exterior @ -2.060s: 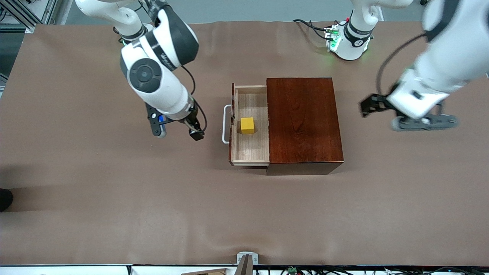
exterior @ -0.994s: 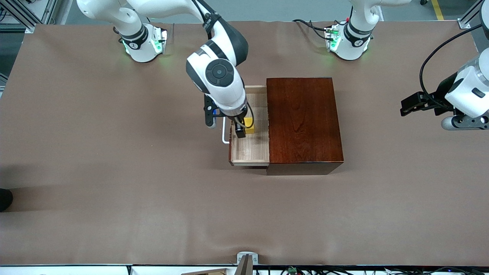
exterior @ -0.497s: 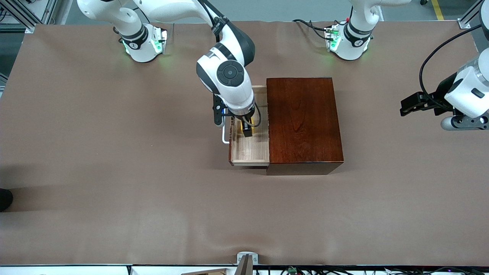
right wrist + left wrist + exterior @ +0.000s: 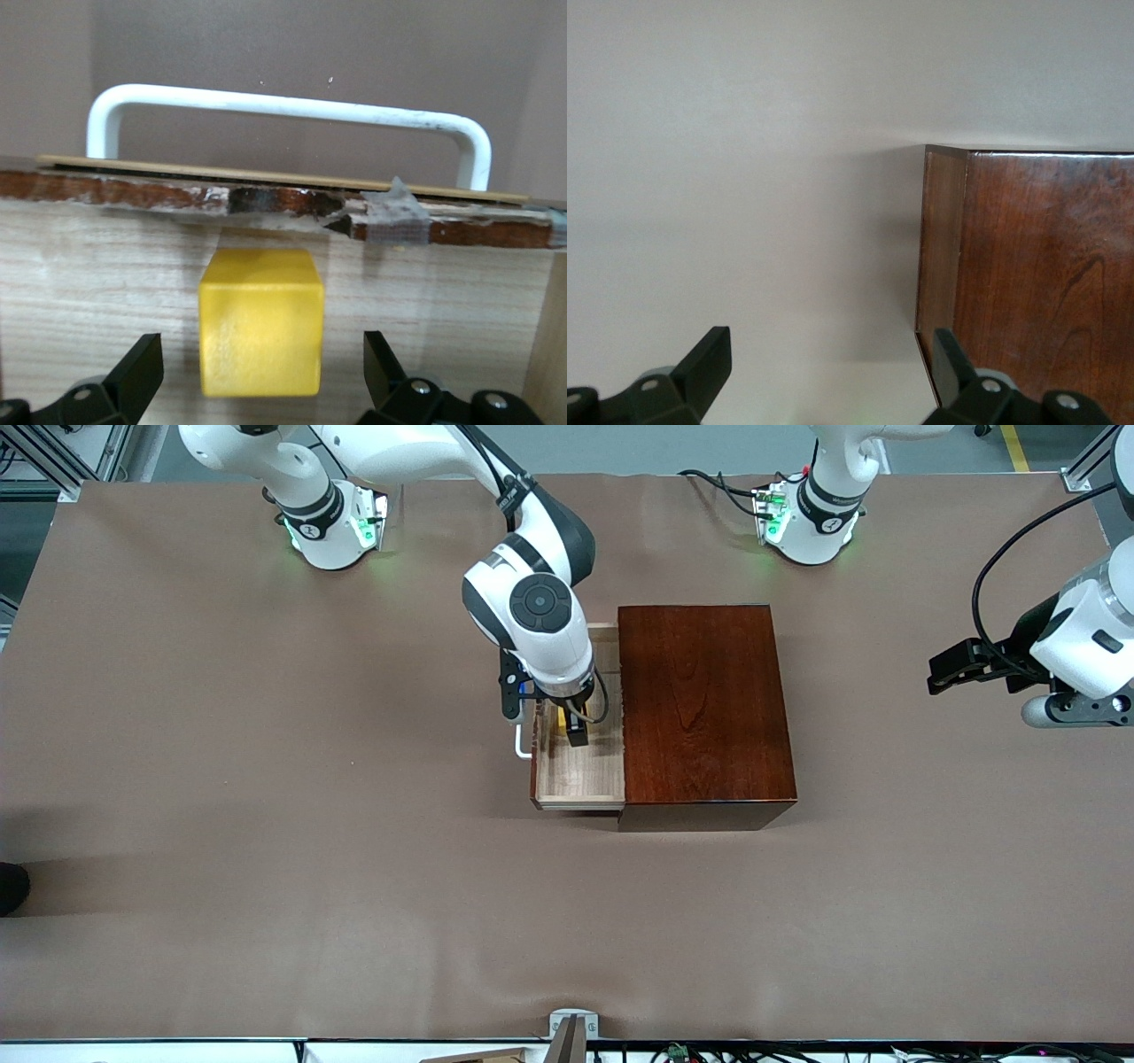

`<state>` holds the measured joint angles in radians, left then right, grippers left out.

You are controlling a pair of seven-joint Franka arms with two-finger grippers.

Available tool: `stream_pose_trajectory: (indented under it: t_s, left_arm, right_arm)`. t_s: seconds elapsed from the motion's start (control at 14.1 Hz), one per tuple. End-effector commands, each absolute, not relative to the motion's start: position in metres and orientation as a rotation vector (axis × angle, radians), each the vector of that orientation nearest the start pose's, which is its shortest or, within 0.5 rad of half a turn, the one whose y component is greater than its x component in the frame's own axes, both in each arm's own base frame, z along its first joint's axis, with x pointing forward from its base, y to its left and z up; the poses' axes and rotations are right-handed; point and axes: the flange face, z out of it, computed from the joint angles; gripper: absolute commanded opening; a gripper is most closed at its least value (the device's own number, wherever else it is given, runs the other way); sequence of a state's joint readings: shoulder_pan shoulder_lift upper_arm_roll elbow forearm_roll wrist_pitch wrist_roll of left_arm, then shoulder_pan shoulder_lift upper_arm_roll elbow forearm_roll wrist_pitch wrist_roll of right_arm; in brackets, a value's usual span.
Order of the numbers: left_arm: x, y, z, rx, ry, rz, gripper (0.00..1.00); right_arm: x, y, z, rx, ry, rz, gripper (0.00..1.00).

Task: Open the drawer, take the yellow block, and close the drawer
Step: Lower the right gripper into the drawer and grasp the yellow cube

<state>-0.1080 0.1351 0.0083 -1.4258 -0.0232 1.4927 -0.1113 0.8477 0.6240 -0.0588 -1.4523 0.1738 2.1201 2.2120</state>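
While the small bright yellow cube [image 4: 259, 321] sits on the floor of the pulled-out pale wood drawer [image 4: 580, 775], I have the right gripper [image 4: 257, 381] down over it, fingers spread on either side, not gripping. Opening is done; lifting and closing remain. Nothing else lies in the drawer of the glossy reddish-brown wooden box [image 4: 704, 708]. My left gripper [image 4: 828, 376] waits, fingers parted and empty, over the table near the box's end.

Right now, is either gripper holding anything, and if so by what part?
Nothing is held. The right gripper is open with the yellow block between its fingers, in the drawer. The left gripper waits open.
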Motion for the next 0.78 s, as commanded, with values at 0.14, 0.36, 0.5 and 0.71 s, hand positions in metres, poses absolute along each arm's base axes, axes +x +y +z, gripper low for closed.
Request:
stream_pose_trajectory:
  t_s: [0.14,0.36,0.5,0.71]
  left_arm:
    - [0.578,-0.060,0.612,-3.147,0.011,0.113,1.00]
    - [0.578,-0.061,0.612,-3.148,0.013,0.113,1.00]
    - [0.578,-0.061,0.612,-3.148,0.016,0.113,1.00]
    - [0.579,-0.062,0.611,-3.147,0.016,0.115,1.00]
  right_arm:
    - [0.488,0.529,0.313,-2.254,2.090,0.127,0.87]
    - [0.490,0.526,0.312,-2.271,2.076,0.092,0.00]
    - [0.490,0.524,0.308,-2.283,2.074,0.090,0.00]
    - [0.492,0.524,0.319,-2.277,2.067,0.089,0.00]
